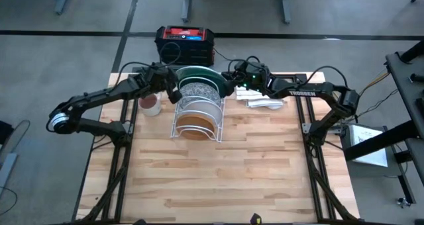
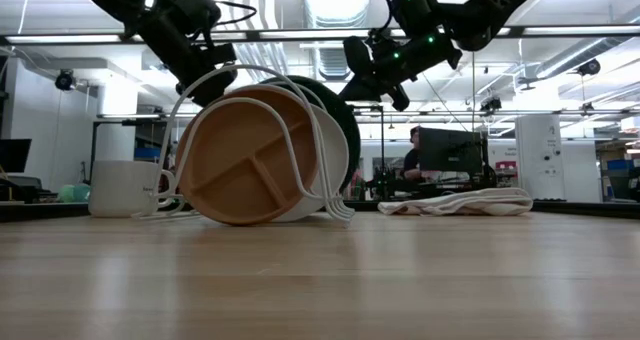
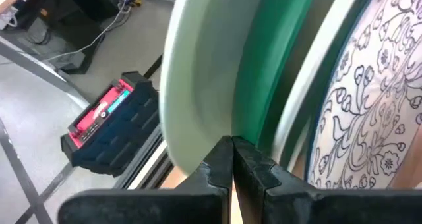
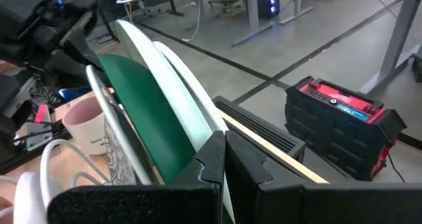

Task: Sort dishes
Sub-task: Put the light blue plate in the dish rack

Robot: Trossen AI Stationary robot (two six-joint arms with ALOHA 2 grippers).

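A white wire rack point(image 1: 196, 122) stands on the table with plates on edge in it. From near to far they are the tan-brown plate point(image 1: 197, 127), a plain white plate point(image 2: 335, 150), the grey-speckled plate point(image 1: 197, 90) and the large dark green plate point(image 1: 196, 73). My left gripper point(image 1: 175, 90) is shut at the green plate's left rim. My right gripper point(image 1: 228, 87) is shut at its right rim. The green plate's lower edge is hidden behind the other plates. My left gripper pinches the green plate's rim point(image 3: 231, 128) on its left side between its two fingers, coming at a slant from the table's left. The plate stands on edge at the rack's far end. My right gripper pinches the same plate's rim point(image 4: 214, 122) on its right side between its two fingers, coming from the table's right. Whether the plate rests in the rack or is lifted, I cannot tell.
A pink-and-white mug point(image 1: 151, 104) stands just left of the rack. Folded white cloths point(image 1: 265, 102) lie right of it. A black-and-red box point(image 1: 185, 45) sits beyond the table's far edge. The near half of the wooden table point(image 1: 218, 179) holds nothing.
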